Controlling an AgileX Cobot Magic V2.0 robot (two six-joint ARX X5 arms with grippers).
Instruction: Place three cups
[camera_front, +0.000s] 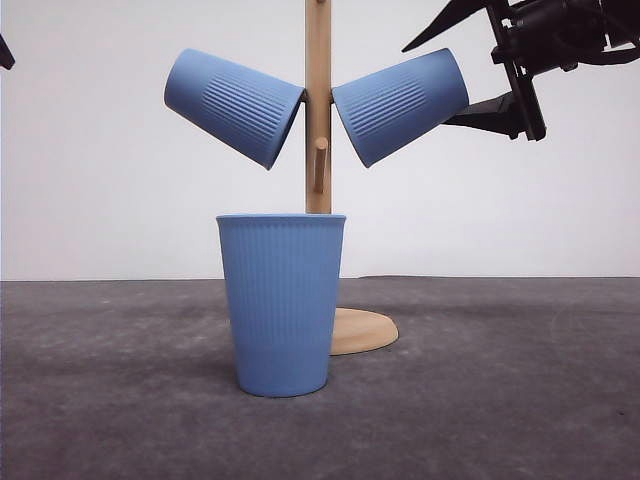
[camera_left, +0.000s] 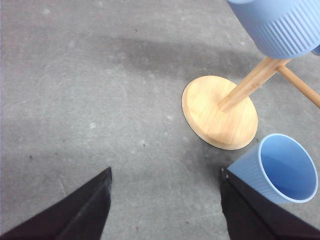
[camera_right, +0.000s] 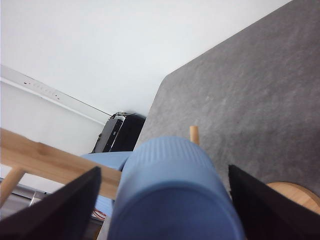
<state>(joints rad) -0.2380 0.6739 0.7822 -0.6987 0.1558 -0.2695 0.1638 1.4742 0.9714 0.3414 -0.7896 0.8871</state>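
Two ribbed light-blue cups (camera_front: 236, 105) (camera_front: 400, 105) hang tilted on the wooden peg stand (camera_front: 318, 110) – the third (camera_front: 281, 300) stands upright before its base (touching? unclear); right gripper (camera_right: 165, 200) spread wide around one, left gripper (camera_left: 165, 205) open, empty

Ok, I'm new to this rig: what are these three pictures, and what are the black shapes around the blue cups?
It is a two-armed robot. One picture looks forward over the grey table; the other two come from cameras on each wrist. A wooden cup tree holds two light-blue cups tilted on its pegs: the left hung cup and the right hung cup. A third cup stands upright in front of the tree's round base. The black shapes are claw fingers. The right claw straddles the right hung cup, fingers spread and not touching it. The left claw is open, holding nothing, above the table beside the standing cup.
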